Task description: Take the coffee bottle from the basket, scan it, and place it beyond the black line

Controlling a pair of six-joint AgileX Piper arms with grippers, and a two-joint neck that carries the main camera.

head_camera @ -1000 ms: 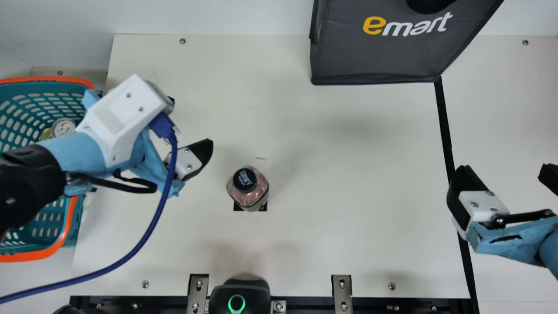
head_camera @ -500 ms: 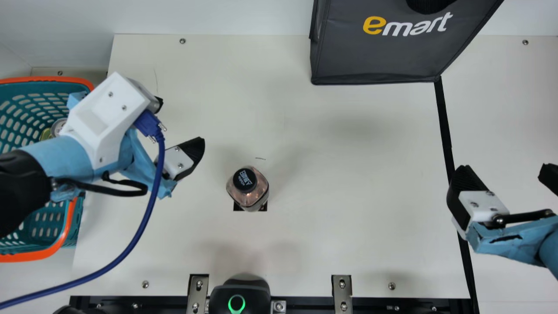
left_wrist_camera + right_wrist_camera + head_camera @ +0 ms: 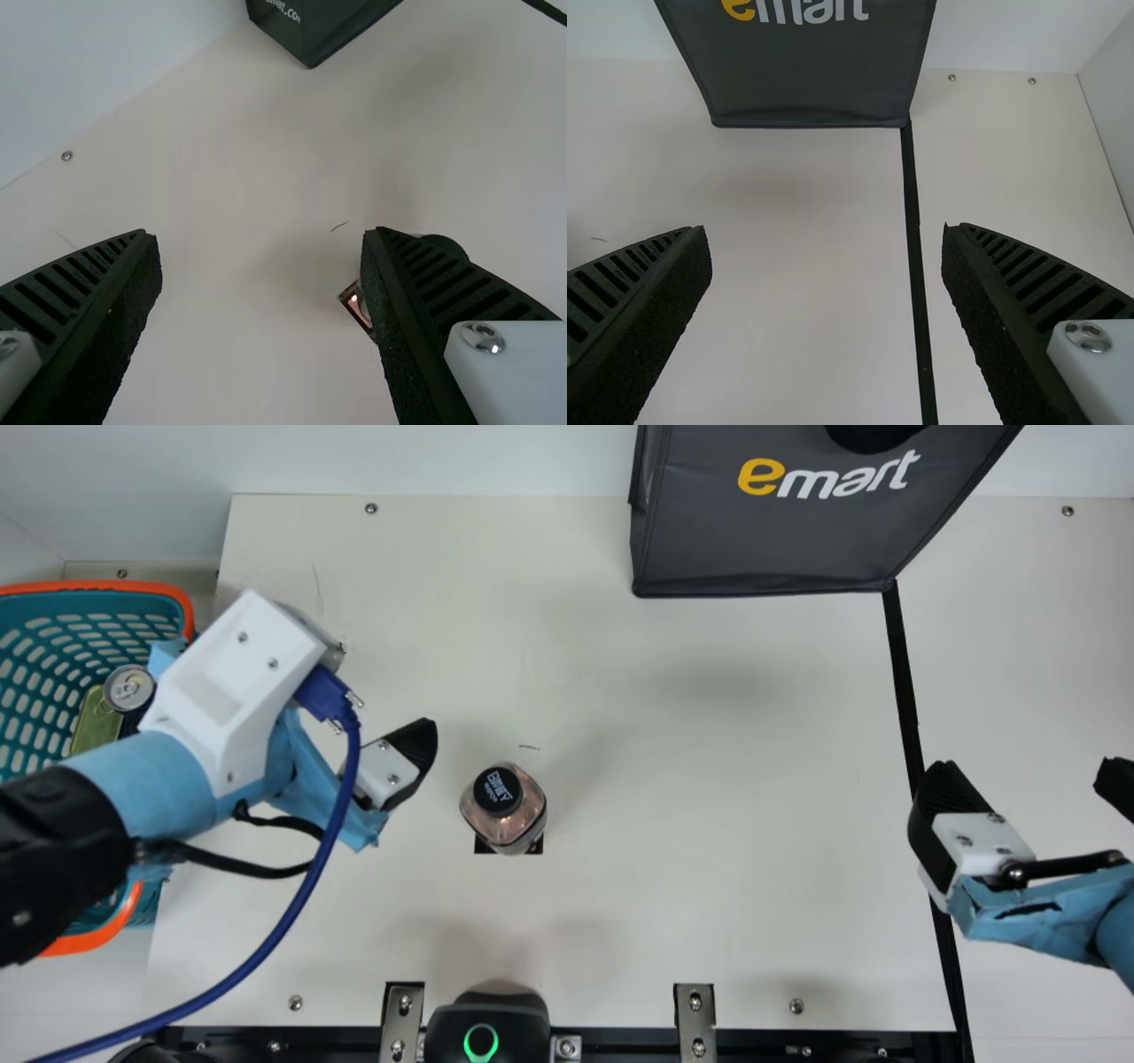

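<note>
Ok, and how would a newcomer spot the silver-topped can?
Find the teal basket with the orange rim, at the main view's left. Inside, the can sits beside a yellow-green item. Its round silver top and dark side set it apart.

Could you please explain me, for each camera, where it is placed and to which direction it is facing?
Main view: on the neck, looking down on the table, coffee bottle and basket; parts of the left arm and right arm show.
Left wrist view: on the left arm, looking past its open jaws across the table to the bag.
Right wrist view: on the right arm, looking past its open jaws to the bag.
Shared: main and right wrist views both show the black line.
</note>
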